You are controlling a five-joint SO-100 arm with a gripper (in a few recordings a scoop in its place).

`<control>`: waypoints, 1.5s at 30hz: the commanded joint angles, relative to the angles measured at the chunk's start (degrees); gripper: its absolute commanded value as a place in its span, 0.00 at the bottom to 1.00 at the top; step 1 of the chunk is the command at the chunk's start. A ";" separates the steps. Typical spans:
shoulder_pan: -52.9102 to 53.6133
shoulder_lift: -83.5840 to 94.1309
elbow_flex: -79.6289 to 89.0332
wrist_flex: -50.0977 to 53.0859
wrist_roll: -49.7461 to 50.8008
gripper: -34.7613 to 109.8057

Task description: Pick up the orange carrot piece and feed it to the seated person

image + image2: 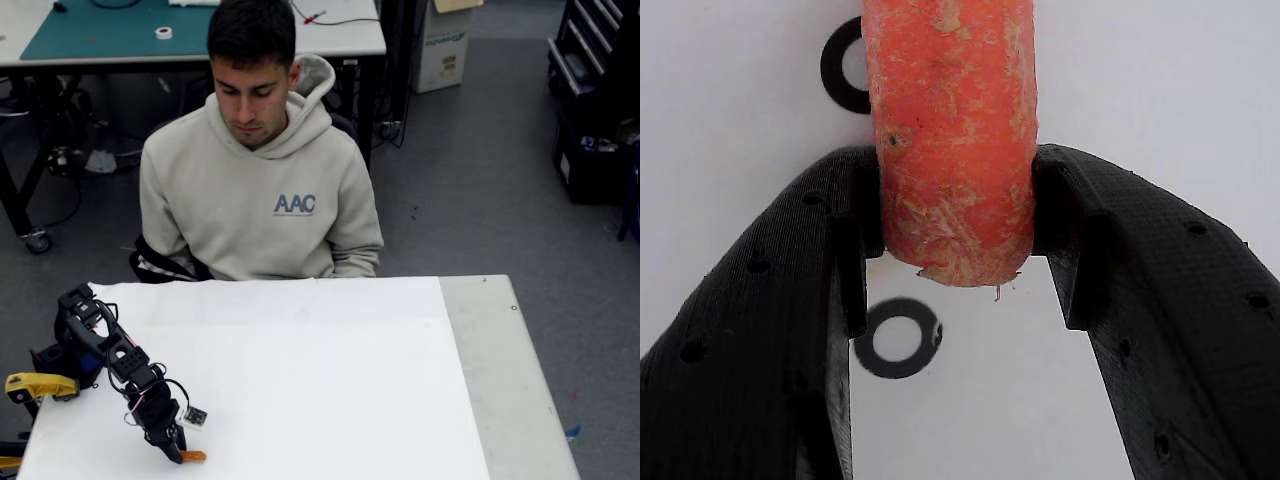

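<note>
Orange carrot piece (pixel 952 150): we find it low on the white table (pixel 300 380) at the near left corner in the fixed view, both fingers (pixel 840 230) of the gripper (pixel 180 452) clenched against its sides. We judge the grasp step in hand; next calls for a lift and a long, steady reach to the seated person (pixel 258 190) across the table.

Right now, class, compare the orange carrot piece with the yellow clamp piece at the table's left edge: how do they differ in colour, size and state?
In the fixed view, the orange carrot piece is orange, the yellow clamp piece yellow. The carrot piece looks much smaller than the clamp piece. In the wrist view the carrot piece sits pinched between the gripper fingers, while the clamp piece sits beside the arm's base, away from the gripper. Both lie at the table's left side.
</note>
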 commanded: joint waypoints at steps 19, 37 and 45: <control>-22.59 32.08 -1.14 0.18 -0.88 0.22; -47.55 17.05 -45.00 0.18 -1.05 0.22; -56.07 4.39 -70.22 0.18 -10.28 0.23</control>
